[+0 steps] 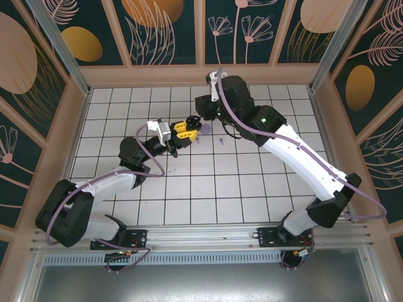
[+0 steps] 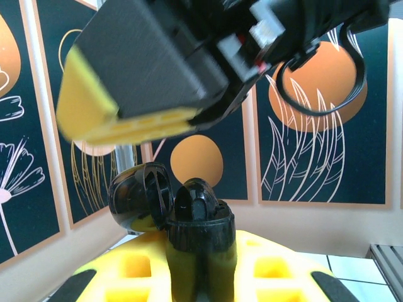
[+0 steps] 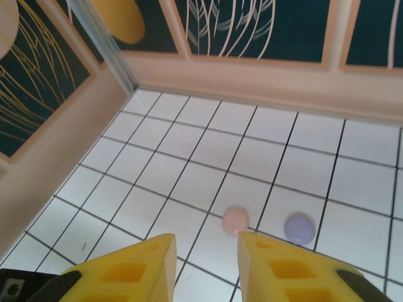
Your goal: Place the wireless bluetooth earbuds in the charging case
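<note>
So the left gripper [image 2: 200,267] has its yellow fingers pressed tight on a black round plastic charging case [image 2: 200,220]. It holds the case upright, with the lid flipped open and leaning off to the left in the left wrist view. There's something dark sitting in the case's mouth, but it's black on black, so I honestly can't tell if that's a bud or just the case's insides. Any writing on the case is too dark to read.

The right gripper [image 3: 206,251] is parted. There's a clear gap between its two yellow fingertips, with nothing pinched in it, just the white tiled table [image 1: 252,189] showing through. In the left wrist view, one of its fingers [image 2: 101,107] hangs blurry right above the open case, close but not touching.

Below the right gripper, a pale pink round case [image 3: 236,219] and a lilac round case [image 3: 298,228] lie near each other on the tiles.

The only buds I can actually pick out are two tiny lilac earbuds [image 1: 221,140]. In the top view they're loose on the tiles, just below where the two grippers meet and near the lilac case, not in either gripper.
</note>
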### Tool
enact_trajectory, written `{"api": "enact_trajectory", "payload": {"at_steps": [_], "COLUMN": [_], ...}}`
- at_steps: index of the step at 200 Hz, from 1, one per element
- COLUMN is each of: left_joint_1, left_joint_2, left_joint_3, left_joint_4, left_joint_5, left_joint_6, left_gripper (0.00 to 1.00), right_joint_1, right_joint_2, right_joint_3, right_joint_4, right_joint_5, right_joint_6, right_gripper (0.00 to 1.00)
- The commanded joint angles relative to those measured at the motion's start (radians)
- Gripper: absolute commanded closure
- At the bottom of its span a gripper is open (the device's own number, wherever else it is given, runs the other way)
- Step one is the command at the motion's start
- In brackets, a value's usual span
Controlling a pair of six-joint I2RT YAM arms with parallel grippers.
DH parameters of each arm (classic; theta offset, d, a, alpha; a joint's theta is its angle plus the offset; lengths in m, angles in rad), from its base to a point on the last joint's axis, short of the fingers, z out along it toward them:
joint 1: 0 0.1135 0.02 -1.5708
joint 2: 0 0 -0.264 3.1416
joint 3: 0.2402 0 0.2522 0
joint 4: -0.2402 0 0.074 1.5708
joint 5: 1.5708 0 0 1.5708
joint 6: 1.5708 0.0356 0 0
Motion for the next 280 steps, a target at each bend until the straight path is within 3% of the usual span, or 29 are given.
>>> {"api": "enact_trajectory", "payload": {"at_steps": [1,47,97,140,192,228,255,280], "left_joint_1": [-0.006,-0.006,-0.006,-0.006,-0.006,-0.006,-0.005,0.005], "left_joint_2": [0.006,0.013,0.018,0.029,0.033,0.04,0.053,0.079], "left_joint_3": [-0.002,0.006,0.017,0.028,0.017,-0.035,-0.085,-0.146], "left_joint_4": [0.014,-0.001,-0.002,0.006,0.021,0.037,-0.067,-0.17], "left_joint_5": [0.036,0.034,-0.002,-0.016,-0.031,-0.121,-0.244,-0.29], "left_joint_6": [0.027,0.037,0.046,0.043,0.008,-0.096,-0.246,-0.395], "left_gripper": [1.0,1.0,1.0,1.0,1.0,1.0,1.0,1.0], "right_joint_1": [-0.022,-0.028,-0.023,0.0,-0.021,-0.057,-0.067,-0.065], "right_joint_2": [0.045,0.079,-0.04,-0.128,-0.223,-0.309,-0.35,-0.375], "right_joint_3": [0.071,0.102,-0.047,-0.172,-0.216,-0.29,-0.399,-0.528], "right_joint_4": [-0.079,-0.168,-0.163,-0.139,-0.089,-0.022,0.025,0.083], "right_joint_5": [-0.083,-0.142,-0.281,-0.323,-0.183,-0.105,-0.103,-0.088], "right_joint_6": [-0.016,-0.054,-0.037,-0.005,0.062,0.127,0.182,0.242], "right_gripper": [0.7,0.79,0.86,0.88,0.86,0.81,0.79,0.77]}}
